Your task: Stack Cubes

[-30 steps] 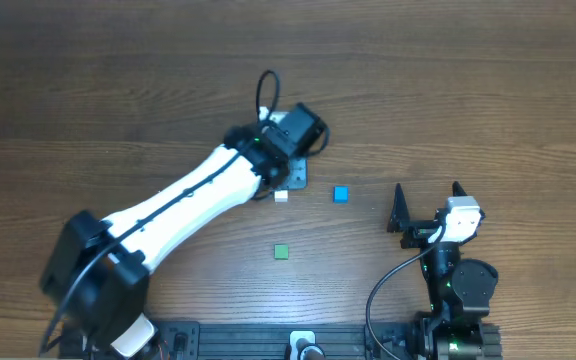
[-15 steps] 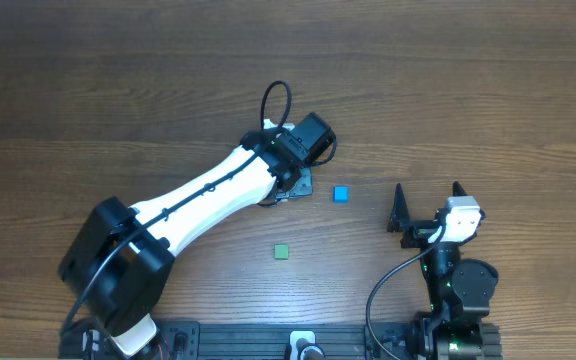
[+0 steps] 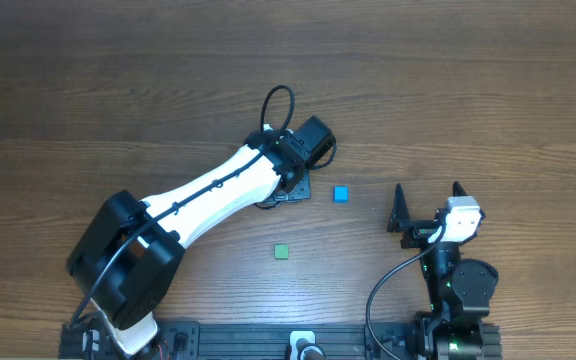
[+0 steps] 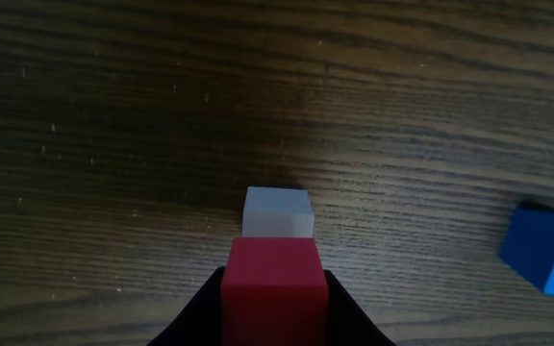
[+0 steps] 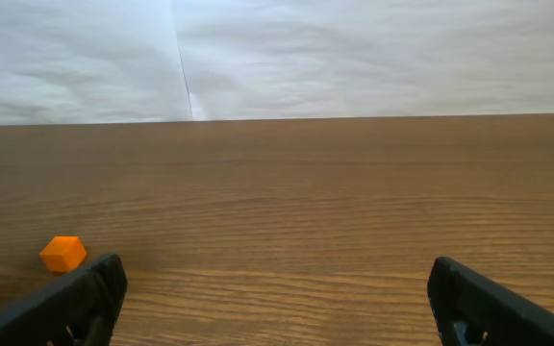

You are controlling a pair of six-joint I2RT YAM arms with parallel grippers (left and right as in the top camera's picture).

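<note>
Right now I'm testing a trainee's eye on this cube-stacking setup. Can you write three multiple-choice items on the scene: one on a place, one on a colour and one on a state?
1. Where is the white cube?
A. on the table, close by the red cube
B. stacked on another cube
C. lifted in the air

2. What colour is the cube in the left gripper?
A. blue
B. green
C. red

3. How is the right gripper?
A. shut on a cube
B. open, holding nothing
C. shut, holding nothing

Answers:
1 A: the left wrist view shows it on the wood beside the red one.
2 C: red sits between the fingers.
3 B: its fingers stand wide apart over bare wood.
</note>
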